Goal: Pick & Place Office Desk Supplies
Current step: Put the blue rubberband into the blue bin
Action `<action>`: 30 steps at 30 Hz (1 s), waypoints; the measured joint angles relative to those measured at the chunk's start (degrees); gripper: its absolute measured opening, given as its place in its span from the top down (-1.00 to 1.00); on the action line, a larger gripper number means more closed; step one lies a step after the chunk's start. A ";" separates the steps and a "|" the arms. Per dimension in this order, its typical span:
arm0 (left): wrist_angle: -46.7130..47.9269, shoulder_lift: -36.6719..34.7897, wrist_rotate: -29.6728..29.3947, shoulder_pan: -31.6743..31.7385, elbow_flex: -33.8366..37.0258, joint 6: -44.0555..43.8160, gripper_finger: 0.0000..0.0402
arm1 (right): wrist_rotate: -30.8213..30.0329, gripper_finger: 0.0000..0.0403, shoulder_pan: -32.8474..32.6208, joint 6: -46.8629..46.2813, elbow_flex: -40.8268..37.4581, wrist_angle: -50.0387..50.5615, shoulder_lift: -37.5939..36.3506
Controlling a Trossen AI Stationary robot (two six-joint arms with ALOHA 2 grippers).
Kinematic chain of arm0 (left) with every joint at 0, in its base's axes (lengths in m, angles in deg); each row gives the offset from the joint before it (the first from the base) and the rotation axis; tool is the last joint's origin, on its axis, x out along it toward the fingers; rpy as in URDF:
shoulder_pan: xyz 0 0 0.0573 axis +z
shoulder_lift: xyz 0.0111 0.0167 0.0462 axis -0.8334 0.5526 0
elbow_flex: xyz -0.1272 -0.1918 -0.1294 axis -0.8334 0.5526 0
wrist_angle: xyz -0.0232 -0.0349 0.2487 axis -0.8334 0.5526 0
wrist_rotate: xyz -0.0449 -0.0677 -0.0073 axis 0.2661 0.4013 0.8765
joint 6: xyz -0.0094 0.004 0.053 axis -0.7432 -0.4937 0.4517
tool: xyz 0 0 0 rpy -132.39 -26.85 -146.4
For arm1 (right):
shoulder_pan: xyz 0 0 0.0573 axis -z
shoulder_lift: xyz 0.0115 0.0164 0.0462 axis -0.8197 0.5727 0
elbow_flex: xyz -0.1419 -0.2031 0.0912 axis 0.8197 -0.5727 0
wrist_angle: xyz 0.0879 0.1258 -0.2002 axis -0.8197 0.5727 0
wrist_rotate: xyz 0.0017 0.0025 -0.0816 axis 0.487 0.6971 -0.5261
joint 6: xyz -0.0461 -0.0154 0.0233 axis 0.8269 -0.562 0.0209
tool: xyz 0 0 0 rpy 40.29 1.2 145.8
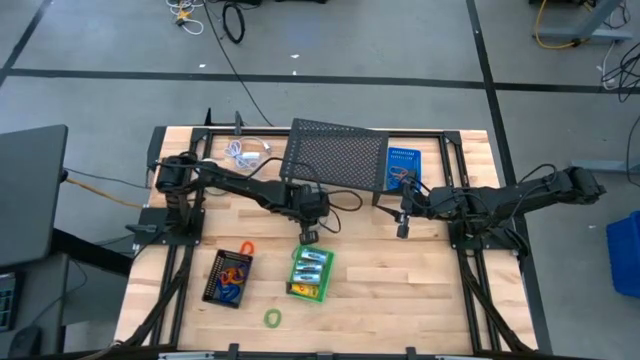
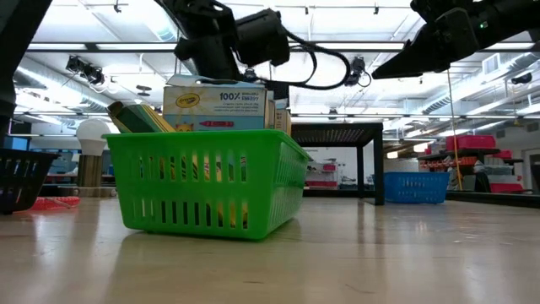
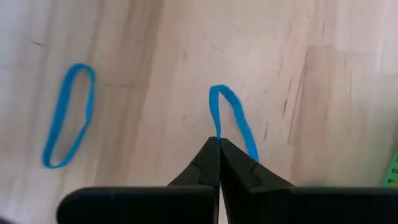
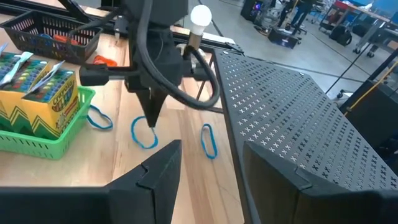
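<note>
The left claw [image 3: 219, 149] is a little above the wooden tabletop [image 3: 311, 74] just beside the green basket [image 1: 311, 273] of crayon boxes [image 4: 37, 81], its tips clenched on one end of a blue loop [image 3: 233, 118] being lifted. A second blue loop [image 3: 67, 115] lies near it. The right claw [image 1: 403, 231] hangs released over the tabletop beside the black mesh panel [image 1: 335, 155], grasping nothing.

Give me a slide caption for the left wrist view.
Left pincer shut on a blue loop above the wooden table, a second blue loop lying nearby.

Matt wood table [image 3: 186, 37], plastic basket [image 2: 211, 190]
</note>
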 joint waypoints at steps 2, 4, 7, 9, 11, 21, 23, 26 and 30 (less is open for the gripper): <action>0.69 -0.80 -1.63 -0.31 0.00 0.09 0.99 | 0.00 0.10 -0.02 0.00 0.00 0.01 0.00; 0.44 -1.82 -3.19 -0.42 0.00 0.91 0.99 | 0.00 0.10 -0.02 -0.31 0.00 0.00 0.00; 0.47 -3.14 -4.62 -0.64 -0.08 1.70 0.99 | 0.01 0.10 -0.02 -0.66 0.00 -0.18 0.00; 0.45 -4.13 -5.14 -0.81 -0.09 2.00 0.99 | 0.02 0.10 -0.02 -1.10 0.00 -0.22 0.00; 0.30 -5.27 -5.57 -1.03 -0.09 2.60 0.99 | 0.13 0.10 0.00 -2.06 0.00 -0.35 0.00; -4.94 -10.37 -9.12 -4.00 -0.11 8.03 1.00 | 5.90 0.10 -0.02 -4.81 -0.02 -3.06 0.17; -8.02 -11.23 -9.80 -4.55 -0.11 10.28 1.00 | 6.12 0.10 0.02 -5.11 -0.02 -3.64 0.17; -13.25 -11.88 -10.98 -4.82 -0.13 13.50 1.00 | 6.13 0.10 0.35 -6.05 -0.02 -5.44 0.17; -20.45 -11.91 -13.24 -4.63 -0.13 18.13 1.00 | 6.14 0.10 1.37 -8.06 -0.02 -7.02 0.66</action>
